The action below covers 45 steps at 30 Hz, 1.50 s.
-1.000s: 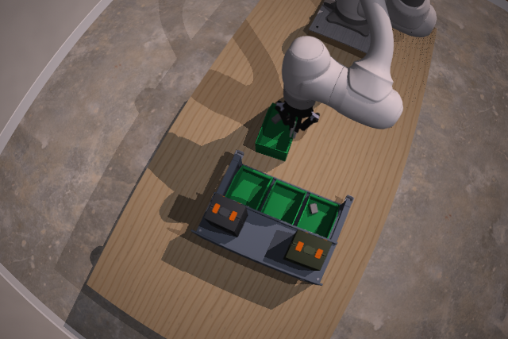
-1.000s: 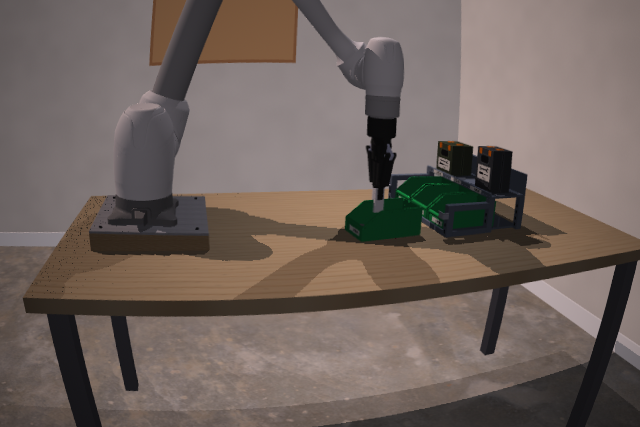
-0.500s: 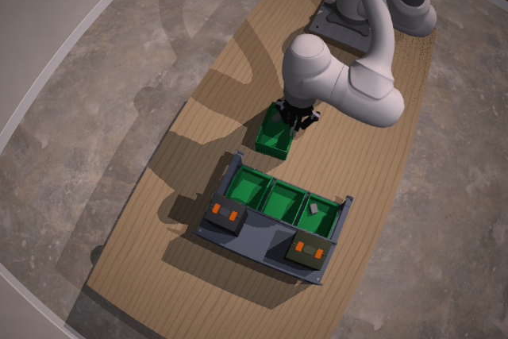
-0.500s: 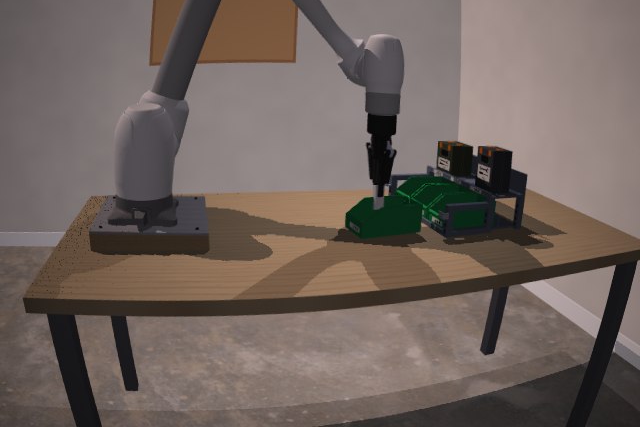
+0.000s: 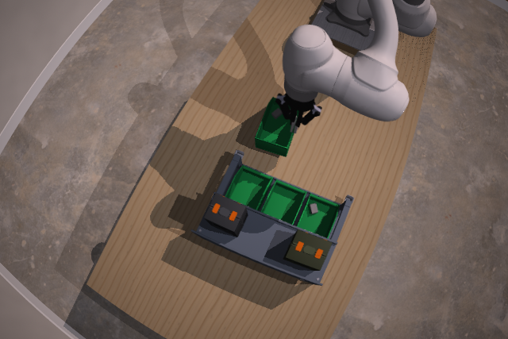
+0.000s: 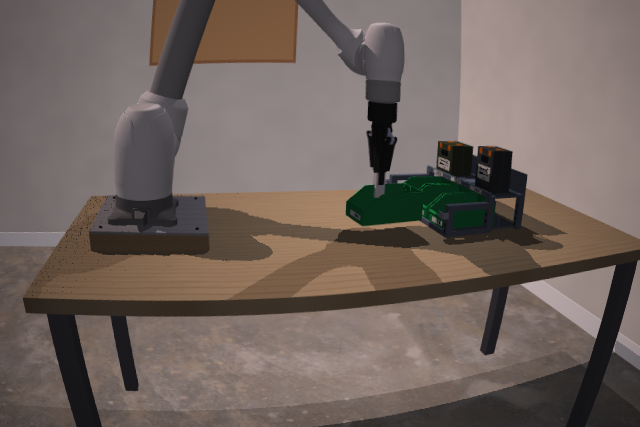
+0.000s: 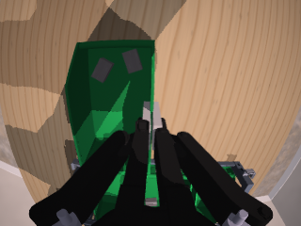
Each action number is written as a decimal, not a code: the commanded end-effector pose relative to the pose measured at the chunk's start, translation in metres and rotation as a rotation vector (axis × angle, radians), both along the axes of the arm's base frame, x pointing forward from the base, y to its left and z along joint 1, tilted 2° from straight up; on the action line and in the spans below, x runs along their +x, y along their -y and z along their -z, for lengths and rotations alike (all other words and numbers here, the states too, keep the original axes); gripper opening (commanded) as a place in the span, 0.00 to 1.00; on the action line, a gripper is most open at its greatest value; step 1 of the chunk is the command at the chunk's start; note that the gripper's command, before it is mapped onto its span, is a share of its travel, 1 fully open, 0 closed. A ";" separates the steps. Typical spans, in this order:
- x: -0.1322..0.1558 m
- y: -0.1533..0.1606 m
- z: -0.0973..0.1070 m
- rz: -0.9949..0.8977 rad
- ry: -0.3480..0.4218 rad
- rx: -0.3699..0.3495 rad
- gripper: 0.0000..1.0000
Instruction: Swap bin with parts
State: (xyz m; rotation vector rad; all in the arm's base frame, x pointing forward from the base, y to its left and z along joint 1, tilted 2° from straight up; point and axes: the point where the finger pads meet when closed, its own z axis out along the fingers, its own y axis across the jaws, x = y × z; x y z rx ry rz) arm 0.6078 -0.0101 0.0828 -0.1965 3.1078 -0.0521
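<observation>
Green bin (image 5: 272, 133) (image 6: 390, 208) (image 7: 105, 96) faces the base (image 5: 355, 42) (image 6: 196, 210), lengthwise toward shelf (image 5: 258, 230) (image 6: 518, 211) (image 7: 244, 180).

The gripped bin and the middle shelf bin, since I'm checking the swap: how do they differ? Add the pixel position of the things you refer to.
The gripped bin (image 5: 271, 147) (image 6: 387, 210) (image 7: 101, 123) carries two grey parts (image 7: 132, 61); the middle shelf bin (image 5: 283, 202) (image 6: 436, 188) (image 7: 150, 202) looks empty. The gripped bin hangs raised; the middle shelf bin stands between two others. Both are green.

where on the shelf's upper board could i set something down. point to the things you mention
Between the black box (image 5: 225, 216) (image 6: 496, 169) and the olive box (image 5: 307, 249) (image 6: 454, 157), on the upper board (image 5: 260, 230) (image 6: 467, 180). Below, it's crowded: three green bins (image 5: 283, 202) (image 6: 467, 217) (image 7: 228, 174) fill the row side by side.
</observation>
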 end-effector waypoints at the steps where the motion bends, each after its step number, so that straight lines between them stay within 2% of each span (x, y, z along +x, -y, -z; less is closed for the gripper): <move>1: 0.000 0.000 -0.007 0.000 0.000 0.000 0.10; 6: -0.001 -0.001 -0.022 0.000 0.000 0.000 0.10; 19: -0.001 -0.001 -0.043 0.000 0.000 0.000 0.10; 45: 0.000 -0.008 -0.046 0.004 0.000 0.000 0.10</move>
